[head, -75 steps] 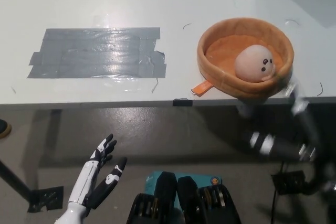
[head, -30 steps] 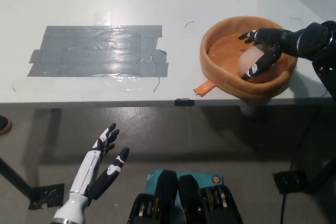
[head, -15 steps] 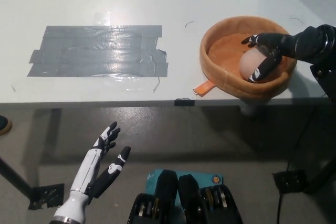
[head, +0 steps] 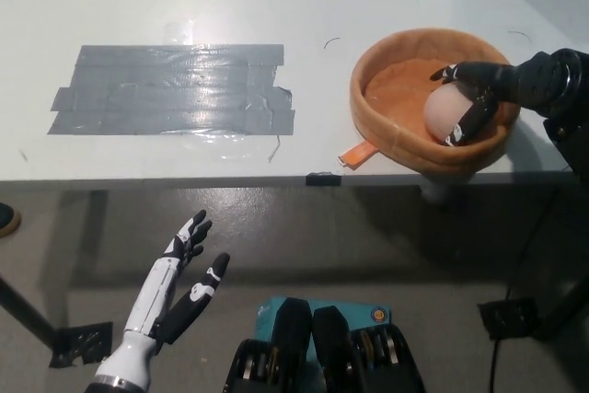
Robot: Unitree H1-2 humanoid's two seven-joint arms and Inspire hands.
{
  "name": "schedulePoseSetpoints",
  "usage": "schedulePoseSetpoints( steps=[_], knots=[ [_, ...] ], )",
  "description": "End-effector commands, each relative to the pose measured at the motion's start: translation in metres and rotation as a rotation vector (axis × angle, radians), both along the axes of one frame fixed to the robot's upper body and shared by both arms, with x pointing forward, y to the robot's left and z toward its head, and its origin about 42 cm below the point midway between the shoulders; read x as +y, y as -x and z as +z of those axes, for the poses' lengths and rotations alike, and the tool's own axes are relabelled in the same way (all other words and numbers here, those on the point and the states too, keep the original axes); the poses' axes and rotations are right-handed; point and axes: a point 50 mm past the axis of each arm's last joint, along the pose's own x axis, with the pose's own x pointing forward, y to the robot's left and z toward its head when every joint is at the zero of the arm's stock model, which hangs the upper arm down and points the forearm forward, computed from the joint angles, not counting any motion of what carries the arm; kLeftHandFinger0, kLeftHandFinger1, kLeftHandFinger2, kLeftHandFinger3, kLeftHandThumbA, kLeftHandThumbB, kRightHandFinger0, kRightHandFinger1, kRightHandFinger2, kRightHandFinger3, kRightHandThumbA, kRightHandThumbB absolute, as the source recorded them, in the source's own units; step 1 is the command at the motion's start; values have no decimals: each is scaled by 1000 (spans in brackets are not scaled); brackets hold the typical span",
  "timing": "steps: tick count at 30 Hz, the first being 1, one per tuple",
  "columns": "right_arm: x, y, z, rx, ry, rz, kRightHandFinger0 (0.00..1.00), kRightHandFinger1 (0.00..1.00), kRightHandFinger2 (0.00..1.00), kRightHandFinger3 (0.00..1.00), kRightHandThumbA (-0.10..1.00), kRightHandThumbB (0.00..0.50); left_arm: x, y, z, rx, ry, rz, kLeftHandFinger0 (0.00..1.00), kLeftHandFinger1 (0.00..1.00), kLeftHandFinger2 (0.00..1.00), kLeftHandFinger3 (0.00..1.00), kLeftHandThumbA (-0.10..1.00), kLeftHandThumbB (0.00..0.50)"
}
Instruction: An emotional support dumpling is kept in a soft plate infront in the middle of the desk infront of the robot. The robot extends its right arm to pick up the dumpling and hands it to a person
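White left hand [head: 170, 296]: fingers spread, holding nothing, below the white desk [head: 276, 6] edge. Grey tape patch [head: 175, 89]: left of the orange soft round plate [head: 386, 126]. Pale pink plush dumpling [head: 444, 109]: inside the plate, under the open black right hand [head: 479, 89].

One head view looks steeply down over the desk [head: 276, 6].
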Motion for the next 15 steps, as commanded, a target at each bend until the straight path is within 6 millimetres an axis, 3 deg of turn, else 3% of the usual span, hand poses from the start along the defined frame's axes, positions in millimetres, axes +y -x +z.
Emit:
schedulePoseSetpoints(
  steps=[1, 3, 4, 5, 6, 7, 8, 9, 10, 11, 12, 13, 14, 15],
  knots=[
    [4, -7, 12, -35, 3, 18, 1000, 1000, 1000, 1000, 1000, 415, 0, -5, 12, -49, 1, -19, 1000, 1000, 1000, 1000, 777, 16],
    [4, -8, 7, -41, 57, 34, 1000, 1000, 1000, 1000, 939, 362, 0, -5, 12, -50, 3, -17, 1000, 1000, 1000, 1000, 780, 24],
    [4, -9, 5, -42, 67, 38, 1000, 1000, 1000, 1000, 819, 325, 0, -5, 12, -49, 2, -17, 1000, 1000, 1000, 1000, 781, 23],
    [3, -10, 2, -40, 76, 38, 1000, 1000, 1000, 1000, 619, 280, 0, -5, 13, -49, 1, -18, 1000, 1000, 1000, 1000, 782, 18],
    [3, -10, 0, -35, 75, 36, 1000, 1000, 1000, 1000, 548, 270, 0, -5, 13, -50, 1, -19, 1000, 1000, 1000, 1000, 783, 17],
    [2, -11, -3, -35, 86, 33, 869, 838, 907, 1000, 327, 238, 0, -6, 13, -56, -1, -20, 1000, 1000, 1000, 1000, 782, 10],
    [1, -11, -4, -36, 100, 30, 701, 715, 814, 1000, 247, 246, 0, -6, 13, -62, -3, -21, 1000, 1000, 1000, 1000, 781, 9],
    [1, -12, -6, -45, 113, 35, 639, 722, 793, 937, 85, 238, 0, -6, 13, -60, -5, -20, 1000, 1000, 1000, 1000, 784, 15],
    [-1, -11, -8, -60, 122, 40, 783, 929, 923, 731, -38, 216, 0, -6, 13, -58, -4, -20, 1000, 1000, 1000, 1000, 785, 16],
    [-4, -10, -11, -73, 121, 45, 910, 965, 858, 599, -98, 198, 0, -6, 13, -56, -6, -22, 1000, 1000, 1000, 1000, 786, 15],
    [-5, -10, -9, -85, 126, 47, 800, 854, 752, 565, -100, 176, 0, -7, 14, -58, -8, -22, 1000, 1000, 1000, 1000, 797, 21],
    [-6, -11, -8, -96, 127, 47, 577, 683, 632, 555, -100, 170, 1, -8, 15, -60, -7, -22, 1000, 1000, 1000, 1000, 799, 19],
    [-7, -11, -9, -103, 124, 43, 424, 545, 511, 572, -100, 155, 1, -9, 15, -61, -5, -23, 1000, 1000, 1000, 1000, 799, 19],
    [-8, -11, -9, -112, 119, 39, 296, 494, 532, 593, -100, 152, 0, -9, 15, -62, -2, -24, 1000, 1000, 1000, 1000, 798, 18]
  ],
)
